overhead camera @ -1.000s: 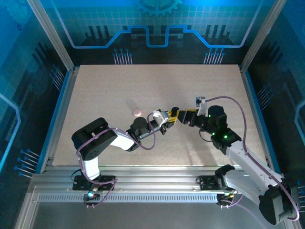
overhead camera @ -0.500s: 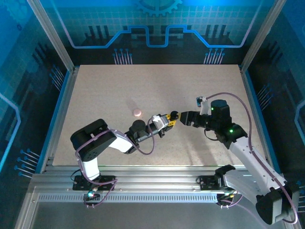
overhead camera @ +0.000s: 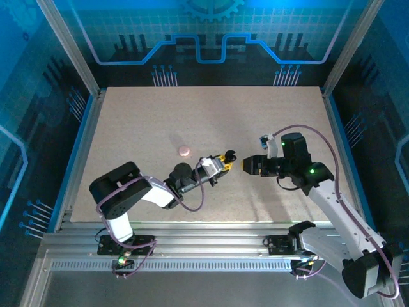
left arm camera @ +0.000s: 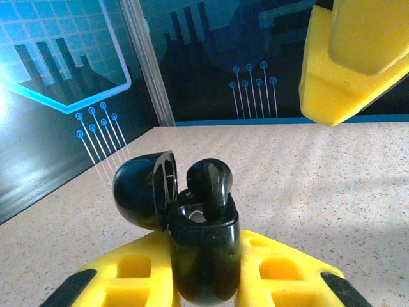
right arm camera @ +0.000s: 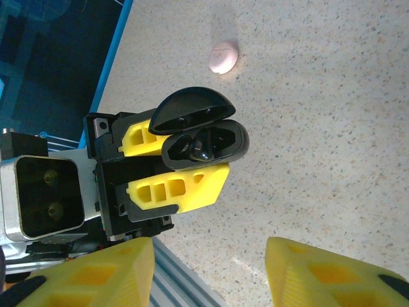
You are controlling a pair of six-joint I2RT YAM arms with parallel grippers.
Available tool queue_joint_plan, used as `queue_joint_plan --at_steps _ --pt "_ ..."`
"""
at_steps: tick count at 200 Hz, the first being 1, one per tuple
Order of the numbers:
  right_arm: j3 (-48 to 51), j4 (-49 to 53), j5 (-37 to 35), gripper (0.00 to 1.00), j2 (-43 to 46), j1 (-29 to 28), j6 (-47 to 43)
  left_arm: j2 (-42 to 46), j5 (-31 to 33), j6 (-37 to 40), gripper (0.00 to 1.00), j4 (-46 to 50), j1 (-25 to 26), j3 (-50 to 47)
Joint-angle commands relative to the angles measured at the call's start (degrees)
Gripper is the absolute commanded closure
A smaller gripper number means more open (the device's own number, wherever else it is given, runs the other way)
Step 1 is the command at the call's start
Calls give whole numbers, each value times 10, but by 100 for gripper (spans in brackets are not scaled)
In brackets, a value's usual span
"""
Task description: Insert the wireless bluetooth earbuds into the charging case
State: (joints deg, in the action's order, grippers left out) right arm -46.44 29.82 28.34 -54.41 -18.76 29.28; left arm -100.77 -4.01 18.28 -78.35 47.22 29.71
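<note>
Left claw [left arm camera: 204, 272]: clamped on the open black charging case [left arm camera: 201, 256].
Earbud [left arm camera: 208, 182]: long axis along left claw, head short of its tips.
Right claw [right arm camera: 211, 268]: parted, empty.

The left arm [overhead camera: 137, 188] bends at its elbow and reaches toward 3 o'clock. The left gripper [overhead camera: 220, 162] is squeezed tight on a black case [left arm camera: 201, 246], with one yellow finger on each side. The right arm [overhead camera: 335, 208] climbs toward 11 o'clock, then its wrist turns. The right gripper [overhead camera: 250, 165] points to 9 o'clock, facing the left one, close by but not touching. Its yellow fingers [right arm camera: 96, 272] stand apart with nothing between them.
</note>
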Motion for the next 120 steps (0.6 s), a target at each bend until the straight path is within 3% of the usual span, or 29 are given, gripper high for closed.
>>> queue_joint_plan --at_steps 1,120 --pt "-12 -14 16 53 -7 -10 5 18 8 14 87 -19 6 -7" --pt "-11 -90 -5 56 -35 -22 43 10 8 22 87 -19 15 -1"
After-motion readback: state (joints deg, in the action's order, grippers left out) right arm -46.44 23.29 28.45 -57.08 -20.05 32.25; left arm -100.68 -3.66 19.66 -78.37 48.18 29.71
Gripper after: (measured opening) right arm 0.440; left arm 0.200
